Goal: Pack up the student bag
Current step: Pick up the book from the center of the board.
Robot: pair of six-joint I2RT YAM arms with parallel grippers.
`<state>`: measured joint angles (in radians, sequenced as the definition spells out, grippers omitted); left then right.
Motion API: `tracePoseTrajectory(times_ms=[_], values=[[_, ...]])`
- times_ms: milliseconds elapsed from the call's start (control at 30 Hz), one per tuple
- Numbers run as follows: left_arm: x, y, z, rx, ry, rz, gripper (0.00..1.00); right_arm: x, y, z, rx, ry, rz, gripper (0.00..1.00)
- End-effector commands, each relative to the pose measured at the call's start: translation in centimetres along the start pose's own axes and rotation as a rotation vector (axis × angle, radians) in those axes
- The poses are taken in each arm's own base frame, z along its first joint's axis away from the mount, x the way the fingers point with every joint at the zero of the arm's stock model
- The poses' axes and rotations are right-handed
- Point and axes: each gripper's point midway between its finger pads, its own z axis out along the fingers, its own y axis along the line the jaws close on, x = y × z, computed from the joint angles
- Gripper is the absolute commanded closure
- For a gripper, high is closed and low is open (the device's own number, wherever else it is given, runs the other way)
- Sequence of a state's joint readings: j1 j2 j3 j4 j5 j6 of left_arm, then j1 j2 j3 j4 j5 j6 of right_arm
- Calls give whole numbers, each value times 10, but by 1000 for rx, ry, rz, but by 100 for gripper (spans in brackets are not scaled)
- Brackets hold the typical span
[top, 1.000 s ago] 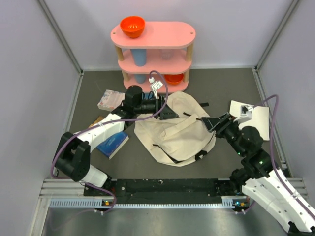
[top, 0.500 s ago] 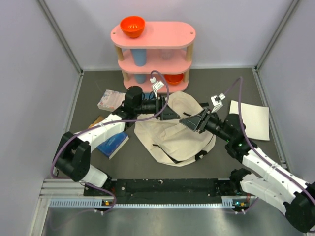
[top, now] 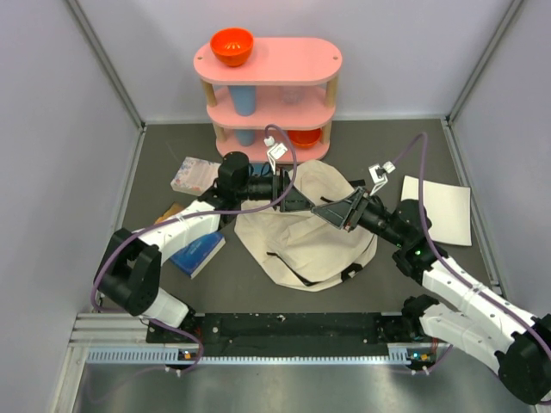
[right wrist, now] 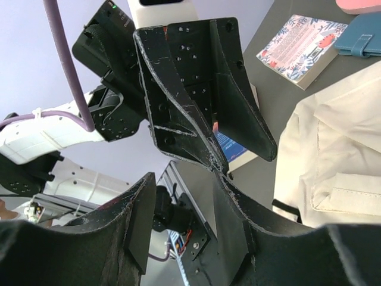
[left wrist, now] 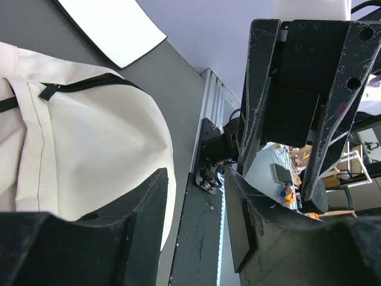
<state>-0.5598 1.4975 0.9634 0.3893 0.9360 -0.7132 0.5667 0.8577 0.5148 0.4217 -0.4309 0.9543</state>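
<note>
Blue book (top: 197, 250) lies on the dark desk (top: 392, 146) at the left, just beside the left arm, and the left end effector (top: 301, 202) hangs over the upper part of the student bag (top: 301, 245) with its fingers spread and empty. That cream canvas bag sprawls flat mid-desk, in front of a pink shelf (top: 268, 62). The right end effector (top: 325, 212), also parted and gripping nothing, faces the left one almost tip to tip above the bag, with a white sheet (top: 439, 211) lying near the right wall.

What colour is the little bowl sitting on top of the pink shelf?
The bowl is orange, seen best in the top external view.
</note>
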Motion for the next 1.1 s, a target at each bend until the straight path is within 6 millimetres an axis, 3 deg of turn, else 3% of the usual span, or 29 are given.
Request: tracePoseTrajectory(times_ms=[0,367,667,833,1067], values=[[-4,-11,0,47,-14,56,52,-9,7,-1,-22,-41,-24,57],[-2,-15,0,74,0,79,52,-14,-2,-4,34,-71,-45,55],[-2,-26,-1,131,9,95,52,-3,0,2,-23,-22,-17,56],[-1,-27,0,144,16,92,53,-4,11,5,-101,-29,-16,63],[-2,-25,1,141,15,92,53,-3,11,2,-117,-43,-13,71]])
